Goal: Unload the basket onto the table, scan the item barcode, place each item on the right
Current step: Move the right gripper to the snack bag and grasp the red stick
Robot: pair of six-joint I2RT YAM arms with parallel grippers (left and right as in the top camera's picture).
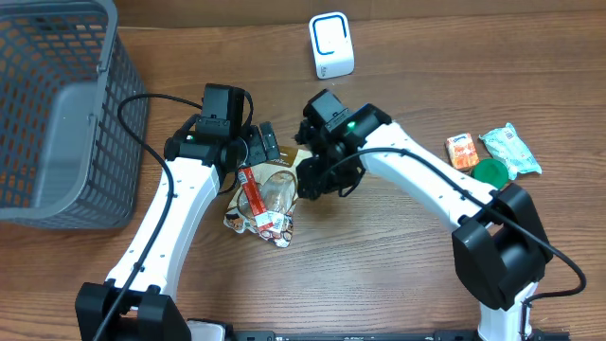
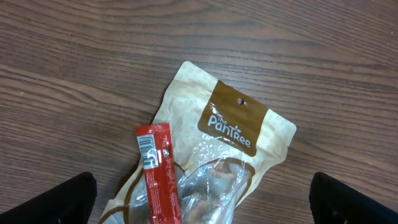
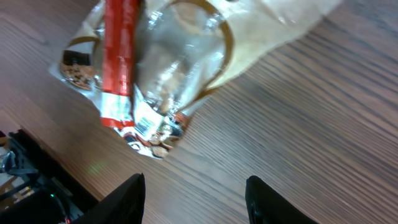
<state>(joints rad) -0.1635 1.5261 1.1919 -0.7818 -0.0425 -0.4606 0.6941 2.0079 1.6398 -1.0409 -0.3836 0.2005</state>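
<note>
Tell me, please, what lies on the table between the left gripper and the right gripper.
The Pantree snack pouch, with a red stick packet lying across it, sits between the left gripper and the right gripper; the overhead view shows this.

One basket (image 1: pixel 57 114), one scanner (image 1: pixel 330 45), one lid (image 1: pixel 490 171) — four packets (image 1: pixel 275 185).

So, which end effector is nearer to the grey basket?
Left. The left end effector is right of the basket; the right end effector is farther right, beyond the snack bag.
</note>
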